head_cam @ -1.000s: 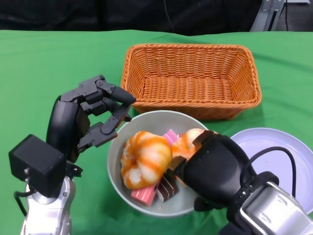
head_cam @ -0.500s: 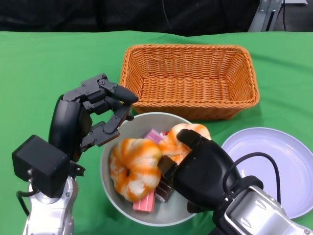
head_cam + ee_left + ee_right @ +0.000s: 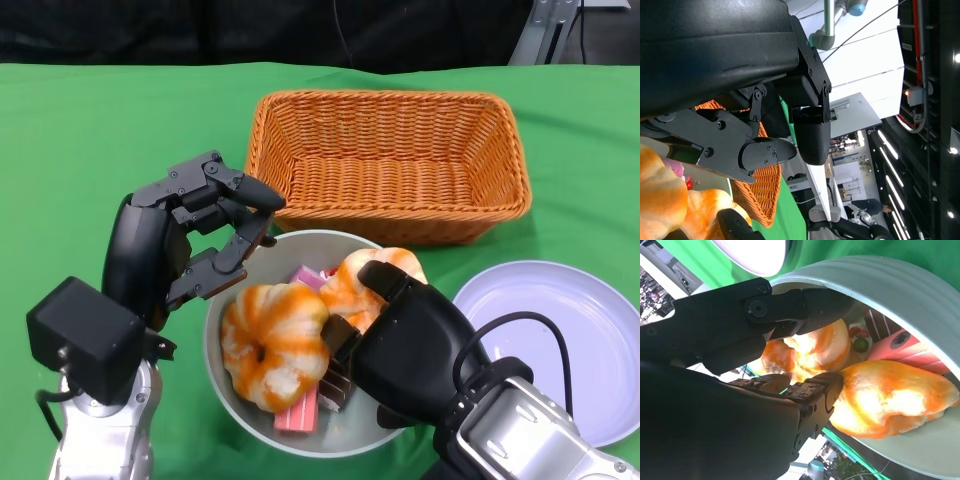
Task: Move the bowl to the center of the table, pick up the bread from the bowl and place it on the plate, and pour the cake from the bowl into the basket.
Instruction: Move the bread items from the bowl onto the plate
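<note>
The grey bowl (image 3: 290, 243) sits on the green cloth just in front of the basket. It holds two orange-and-white breads, one at the left (image 3: 272, 340) and one at the back right (image 3: 372, 277), with pink and dark cake slices (image 3: 298, 412) under and between them. My right hand (image 3: 410, 350) is open over the bowl's right rim, its fingers reaching inside beside the bread. In the right wrist view the fingers (image 3: 790, 305) hook over the bowl wall (image 3: 900, 285) next to a bread (image 3: 890, 400). My left hand (image 3: 190, 245) hovers at the bowl's left rim, fingers closed, holding nothing.
An orange wicker basket (image 3: 390, 165), with nothing in it, stands right behind the bowl. A white plate (image 3: 570, 330) lies at the right, close to my right forearm. Green cloth stretches to the left and far side.
My right hand has dragged the bowl leftward, away from the plate and toward my left hand. The left hand has barely moved.
</note>
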Robot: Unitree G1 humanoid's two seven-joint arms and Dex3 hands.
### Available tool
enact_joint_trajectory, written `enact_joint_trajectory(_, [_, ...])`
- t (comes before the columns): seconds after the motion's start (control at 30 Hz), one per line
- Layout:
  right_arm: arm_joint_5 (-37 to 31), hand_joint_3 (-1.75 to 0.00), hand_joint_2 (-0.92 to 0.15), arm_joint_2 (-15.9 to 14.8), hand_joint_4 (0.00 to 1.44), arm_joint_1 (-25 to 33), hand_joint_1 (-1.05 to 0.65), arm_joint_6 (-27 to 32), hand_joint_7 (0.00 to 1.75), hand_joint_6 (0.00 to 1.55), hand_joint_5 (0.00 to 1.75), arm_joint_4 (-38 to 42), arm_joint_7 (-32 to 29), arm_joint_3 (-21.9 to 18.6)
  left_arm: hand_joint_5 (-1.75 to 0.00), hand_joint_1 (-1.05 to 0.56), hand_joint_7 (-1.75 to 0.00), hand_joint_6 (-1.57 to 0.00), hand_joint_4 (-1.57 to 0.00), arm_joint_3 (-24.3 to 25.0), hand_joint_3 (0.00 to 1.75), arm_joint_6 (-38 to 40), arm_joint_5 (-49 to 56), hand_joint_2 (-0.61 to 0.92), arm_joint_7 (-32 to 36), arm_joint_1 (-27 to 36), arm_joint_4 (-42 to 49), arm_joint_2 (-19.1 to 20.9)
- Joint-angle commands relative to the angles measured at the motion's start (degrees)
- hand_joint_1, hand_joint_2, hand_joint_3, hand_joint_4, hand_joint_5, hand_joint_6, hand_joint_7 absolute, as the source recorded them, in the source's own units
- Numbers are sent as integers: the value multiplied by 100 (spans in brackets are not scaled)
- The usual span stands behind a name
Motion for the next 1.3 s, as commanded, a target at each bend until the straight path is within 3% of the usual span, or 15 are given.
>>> enact_joint_trajectory(0.03, [6,-21,-92,-111,40,76,-92,-66,3,47,5,120,78,74,-141,-9,-99,-86,-76,10,52,-80,-16,84,8,40,30,35])
enact_joint_trajectory(0.27, [35,-21,-92,-29,40,36,-92,-32,2,48,4,248,84,87,-140,-9,-99,-86,-76,12,50,-70,14,84,43,50,8,35])
enact_joint_trajectory(0.4, [110,-18,-92,143,55,-48,-87,66,3,56,8,567,77,122,-142,-9,-102,-85,-75,19,52,-129,62,84,78,45,15,38])
enact_joint_trajectory(0.97, [147,-20,-92,133,66,-220,-89,171,1,57,6,850,-83,276,-143,-9,-103,-85,-76,20,57,-114,53,82,80,39,8,31])
enact_joint_trajectory(1.1, [259,-3,-91,140,76,-195,-69,149,1,64,6,950,-360,309,-142,-8,-102,-85,-75,19,58,-151,60,81,67,43,12,44])
enact_joint_trajectory(1.3, [235,0,-87,182,84,-207,-61,227,1,68,7,1087,-499,391,-142,-9,-102,-86,-76,19,59,-198,102,80,83,43,18,50])
